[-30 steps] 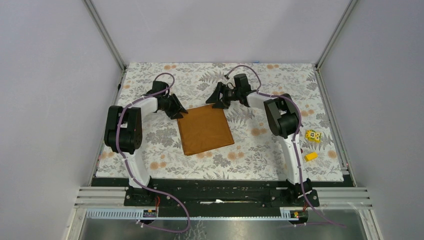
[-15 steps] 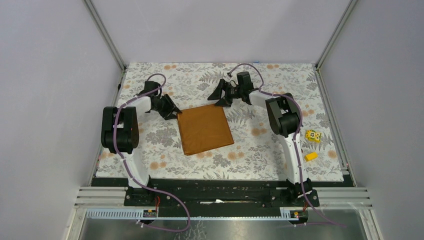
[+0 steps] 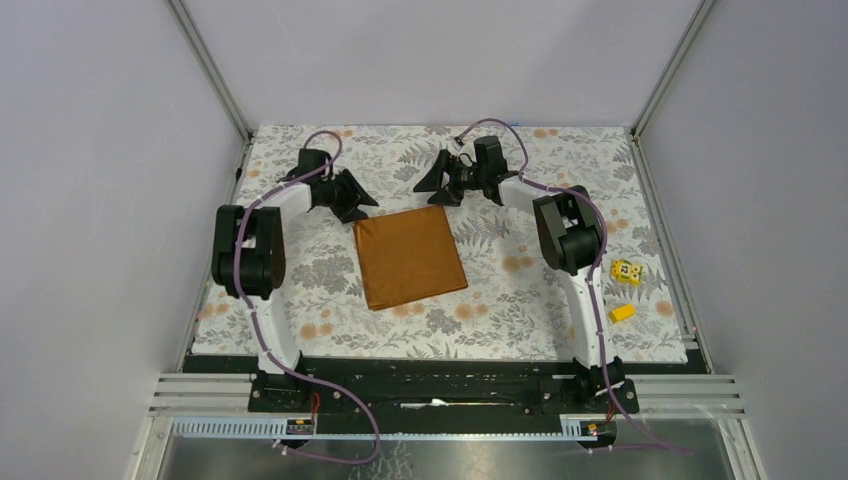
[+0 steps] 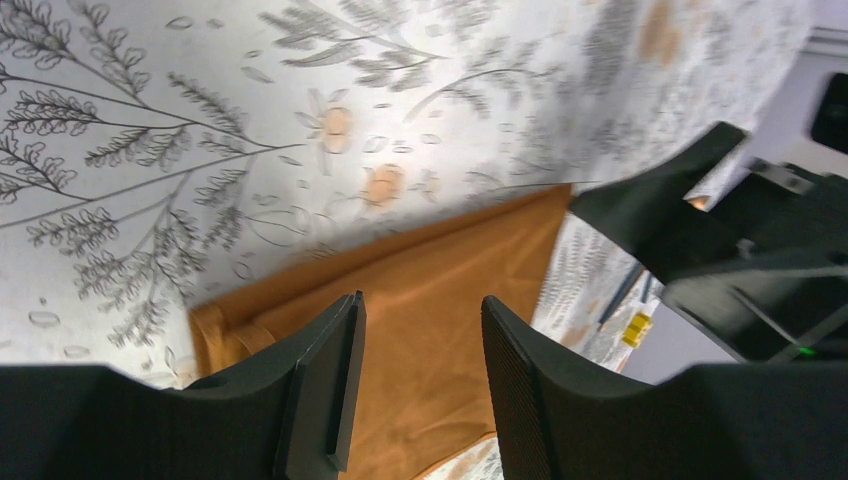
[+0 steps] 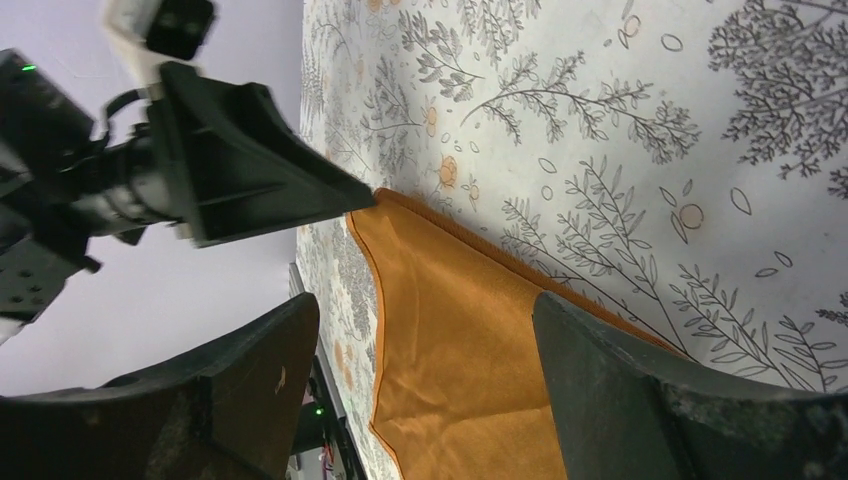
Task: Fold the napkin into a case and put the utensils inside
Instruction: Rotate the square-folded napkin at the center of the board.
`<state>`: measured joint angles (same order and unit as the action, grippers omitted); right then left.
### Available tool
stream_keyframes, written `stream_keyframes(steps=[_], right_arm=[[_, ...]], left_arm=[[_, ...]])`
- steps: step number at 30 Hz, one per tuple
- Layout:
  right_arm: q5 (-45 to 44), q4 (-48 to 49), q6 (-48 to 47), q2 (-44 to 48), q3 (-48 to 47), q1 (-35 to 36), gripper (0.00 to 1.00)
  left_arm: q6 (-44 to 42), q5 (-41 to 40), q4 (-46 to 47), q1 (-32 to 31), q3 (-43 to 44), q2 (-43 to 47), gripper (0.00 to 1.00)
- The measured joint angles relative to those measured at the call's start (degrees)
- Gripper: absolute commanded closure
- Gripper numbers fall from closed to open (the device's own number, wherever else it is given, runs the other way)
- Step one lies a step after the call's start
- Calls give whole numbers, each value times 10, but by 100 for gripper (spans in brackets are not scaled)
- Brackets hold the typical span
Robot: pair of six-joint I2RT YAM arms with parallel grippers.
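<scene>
L gripper, R gripper both spread — prob. clear of napkin.

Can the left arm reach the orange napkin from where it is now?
Probably yes. The left gripper hovers open just past the far left corner of the napkin, and nothing lies between them.

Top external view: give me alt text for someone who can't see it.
An orange-brown napkin lies flat mid-table on a floral tablecloth. The left claw and right claw hover open near its far corners, holding nothing. Two small yellow blocks sit at the right.
</scene>
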<state>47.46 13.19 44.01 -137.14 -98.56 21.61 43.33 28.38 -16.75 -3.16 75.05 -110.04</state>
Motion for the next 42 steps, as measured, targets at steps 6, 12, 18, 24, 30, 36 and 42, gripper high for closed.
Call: stream_keyframes(steps=[6, 12, 18, 24, 30, 36, 42], right_arm=[[-15, -35, -28, 0, 14, 0, 15], [-51, -144, -107, 20, 3, 3, 14], [-102, -241, -164, 145, 85, 18, 14], [-97, -194, -134, 304, 278, 87, 17], [-105, -153, -109, 303, 358, 97, 19], [-128, -129, -124, 275, 357, 36, 19], [-129, -162, -183, 216, 275, -31, 18]], left_arm=[[-2, -10, -10, 10, -2, -59, 50], [-19, -36, -16, 26, -30, -33, 50], [-35, -58, -22, 28, -79, 10, 48], [-38, -62, -7, 29, -143, 57, 48], [-7, -57, 54, 26, -275, 151, 48], [54, -55, 122, -45, -392, 240, 46], [122, -58, 144, -165, -456, 302, 44]])
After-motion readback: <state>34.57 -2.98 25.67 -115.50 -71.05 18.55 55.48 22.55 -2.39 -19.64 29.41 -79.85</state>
